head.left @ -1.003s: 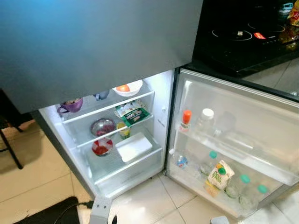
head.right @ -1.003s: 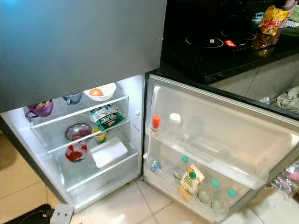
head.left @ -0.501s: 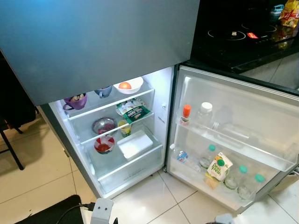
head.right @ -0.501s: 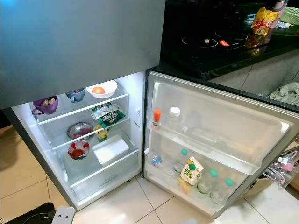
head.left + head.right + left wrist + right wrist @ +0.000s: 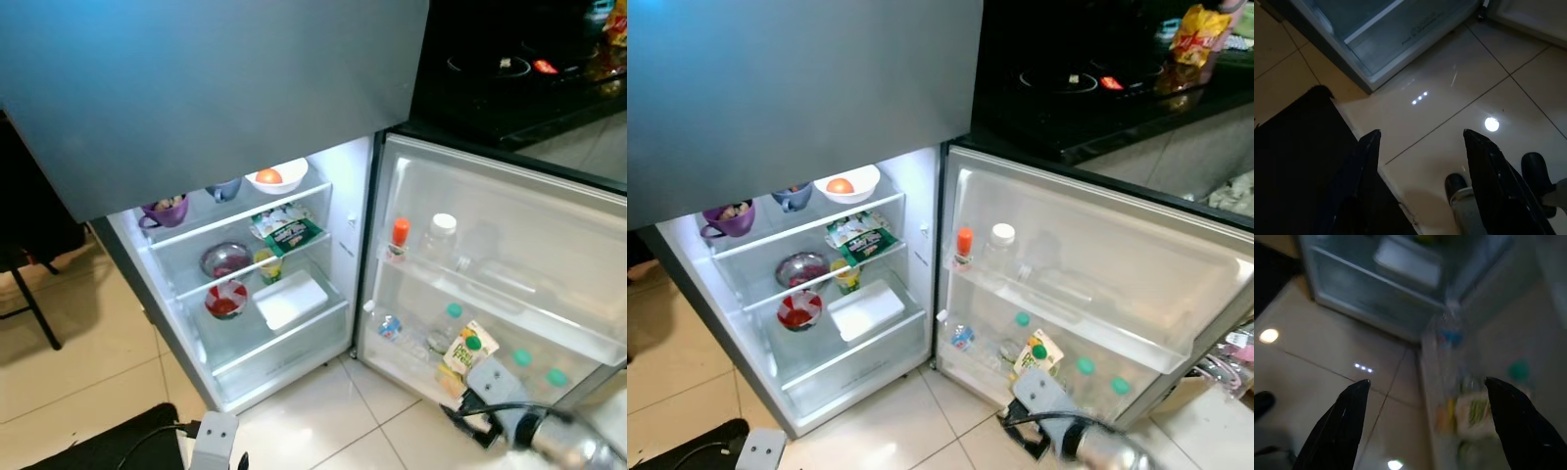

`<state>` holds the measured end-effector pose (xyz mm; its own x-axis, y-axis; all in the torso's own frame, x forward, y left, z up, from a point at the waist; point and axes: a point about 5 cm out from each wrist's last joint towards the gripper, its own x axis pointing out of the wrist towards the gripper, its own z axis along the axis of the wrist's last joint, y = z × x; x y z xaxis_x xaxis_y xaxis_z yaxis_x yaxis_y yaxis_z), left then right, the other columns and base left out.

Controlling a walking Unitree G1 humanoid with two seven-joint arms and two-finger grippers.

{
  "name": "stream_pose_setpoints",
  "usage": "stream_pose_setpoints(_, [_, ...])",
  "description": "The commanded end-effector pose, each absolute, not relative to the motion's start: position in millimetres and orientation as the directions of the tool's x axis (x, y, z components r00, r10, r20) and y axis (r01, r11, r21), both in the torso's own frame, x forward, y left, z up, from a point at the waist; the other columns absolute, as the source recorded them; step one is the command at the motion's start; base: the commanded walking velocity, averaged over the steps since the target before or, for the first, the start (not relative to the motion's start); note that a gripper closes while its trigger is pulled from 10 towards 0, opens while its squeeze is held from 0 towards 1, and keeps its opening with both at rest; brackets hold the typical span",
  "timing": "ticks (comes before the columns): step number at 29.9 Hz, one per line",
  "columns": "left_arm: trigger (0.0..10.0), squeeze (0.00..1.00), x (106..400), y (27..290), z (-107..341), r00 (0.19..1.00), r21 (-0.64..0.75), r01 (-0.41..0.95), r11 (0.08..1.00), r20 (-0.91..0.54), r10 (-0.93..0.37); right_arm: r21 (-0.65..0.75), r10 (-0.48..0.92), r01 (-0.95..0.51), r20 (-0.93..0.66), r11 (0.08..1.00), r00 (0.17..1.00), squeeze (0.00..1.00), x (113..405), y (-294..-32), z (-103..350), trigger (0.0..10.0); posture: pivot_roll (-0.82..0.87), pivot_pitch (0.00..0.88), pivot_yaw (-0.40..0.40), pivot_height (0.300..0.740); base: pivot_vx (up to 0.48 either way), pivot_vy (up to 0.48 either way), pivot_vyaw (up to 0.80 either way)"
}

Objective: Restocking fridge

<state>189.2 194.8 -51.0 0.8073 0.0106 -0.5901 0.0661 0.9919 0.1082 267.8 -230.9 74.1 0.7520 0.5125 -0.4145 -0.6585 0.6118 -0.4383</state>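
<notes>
The fridge [image 5: 355,211] stands open and lit. Its shelves hold a white bowl with an orange fruit [image 5: 275,177], a purple cup [image 5: 165,211], a green packet [image 5: 290,233], a metal bowl [image 5: 226,260] and a white tray [image 5: 290,299]. The door's [image 5: 509,211] racks carry an orange-capped bottle [image 5: 399,238], a white-capped bottle [image 5: 441,240], a juice carton [image 5: 465,352] and green-capped bottles [image 5: 519,360]. My right arm [image 5: 500,401] is raised low before the door's bottom rack. The right gripper [image 5: 1427,381] is open and empty, facing the carton [image 5: 1474,413]. My left gripper [image 5: 1420,134] hangs open over the floor.
A black hob [image 5: 509,78] sits on the dark counter to the right, with a snack bag [image 5: 1195,29] behind it. A black mat [image 5: 1298,161] lies on the pale tiles [image 5: 88,362] at the lower left. My feet [image 5: 1535,171] stand on the tiles before the fridge.
My right arm has risen into view at the bottom right, in front of the door's lower rack. The camera has shifted slightly; the fridge's contents are unmoved.
</notes>
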Motion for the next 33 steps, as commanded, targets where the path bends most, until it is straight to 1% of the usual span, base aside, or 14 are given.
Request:
stream_pose_setpoints(1, [10.0, 0.00, 183, 203, -54, 0.792, 0.127, 0.065, 0.990, -0.610, 0.026, -0.408, 0.561, -0.704, -0.426, 0.581, 0.710, 0.00, 264, -223, 77, 10.0, -0.13, 0.101, 0.003, 0.740, 0.000, 0.000, 0.00])
stream_pose_setpoints(2, [10.0, 0.00, 183, 203, -54, 0.792, 0.127, 0.066, 0.990, -0.610, 0.026, -0.443, 0.582, -0.699, -0.389, 0.562, 0.714, 0.00, 269, -221, 94, 10.0, -0.13, 0.101, 0.002, 0.740, 0.000, 0.000, 0.00])
stream_pose_setpoints(3, [10.0, 0.00, 184, 203, -54, 0.791, 0.127, 0.067, 0.990, -0.611, 0.025, -0.509, 0.572, -0.643, -0.314, 0.573, 0.758, 0.00, 281, -221, 116, 10.0, -0.13, 0.101, 0.002, 0.740, 0.000, 0.000, 0.00])
stream_pose_setpoints(4, [10.0, 0.00, 184, 203, -54, 0.791, 0.127, 0.067, 0.990, -0.611, 0.025, -0.509, 0.572, -0.643, -0.314, 0.573, 0.758, 0.00, 281, -221, 116, 10.0, -0.13, 0.101, 0.002, 0.740, 0.000, 0.000, 0.00])
stream_pose_setpoints(5, [10.0, 0.00, 184, 203, -54, 0.791, 0.127, 0.068, 0.990, -0.611, 0.024, -0.550, 0.560, -0.597, -0.259, 0.584, 0.787, 0.00, 289, -222, 130, 10.0, -0.13, 0.101, 0.002, 0.740, 0.000, 0.000, 0.00])
stream_pose_setpoints(6, [10.0, 0.00, 183, 202, -54, 0.791, 0.126, 0.070, 0.990, -0.611, 0.022, -0.640, 0.498, -0.492, -0.191, 0.590, 0.846, 0.00, 303, -230, 149, 10.0, -0.13, 0.102, 0.003, 0.740, 0.000, 0.000, 0.00])
stream_pose_setpoints(7, [10.0, 0.00, 183, 202, -54, 0.791, 0.126, 0.070, 0.990, -0.611, 0.022, -0.640, 0.498, -0.492, -0.191, 0.590, 0.846, 0.00, 303, -230, 149, 10.0, -0.13, 0.102, 0.003, 0.740, 0.000, 0.000, 0.00])
stream_pose_setpoints(9, [10.0, 0.00, 183, 202, -54, 0.792, 0.126, 0.069, 0.990, -0.610, 0.023, -0.773, 0.403, -0.369, -0.161, 0.515, 0.901, 0.00, 316, -247, 166, 10.0, -0.12, 0.102, 0.001, 0.740, 0.000, 0.000, 0.00])
stream_pose_setpoints(10, [10.0, 0.00, 183, 202, -54, 0.792, 0.126, 0.069, 0.990, -0.610, 0.023, -0.773, 0.403, -0.369, -0.161, 0.515, 0.901, 0.00, 316, -247, 166, 10.0, -0.12, 0.102, 0.001, 0.740, 0.000, 0.000, 0.00])
stream_pose_setpoints(11, [10.0, 0.00, 183, 202, -54, 0.792, 0.126, 0.067, 0.990, -0.610, 0.024, -0.802, 0.382, -0.360, -0.180, 0.477, 0.907, 0.00, 317, -252, 170, 10.0, -0.12, 0.102, 0.001, 0.740, 0.000, 0.000, 0.00])
stream_pose_setpoints(17, [10.0, 0.00, 183, 204, -53, 0.792, 0.130, 0.065, 0.989, -0.610, 0.028, -0.800, 0.291, -0.401, -0.294, 0.447, 0.910, 0.00, 308, -275, 161, 10.0, -0.12, 0.107, 0.004, 0.740, 0.000, 0.000, 0.00])
stream_pose_setpoints(21, [10.0, 0.00, 184, 205, -53, 0.793, 0.132, 0.063, 0.989, -0.609, 0.031, -0.831, 0.150, -0.356, -0.324, 0.428, 0.934, 0.00, 307, -303, 155, 10.0, -0.12, 0.110, 0.007, 0.740, 0.000, 0.000, 0.00])
stream_pose_setpoints(26, [10.0, 0.00, 185, 205, -52, 0.795, 0.133, 0.059, 0.989, -0.605, 0.034, -0.869, 0.025, -0.302, -0.318, 0.391, 0.948, 0.00, 309, -327, 153, 10.0, -0.12, 0.111, 0.008, 0.740, 0.000, 0.000, 0.00])
stream_pose_setpoints(33, [10.0, 0.00, 185, 208, -52, 0.793, 0.139, 0.060, 0.988, -0.608, 0.037, -0.860, -0.056, -0.316, -0.367, 0.401, 0.928, 0.00, 309, -341, 140, 10.0, -0.11, 0.109, 0.017, 0.740, 0.000, 0.000, 0.00])
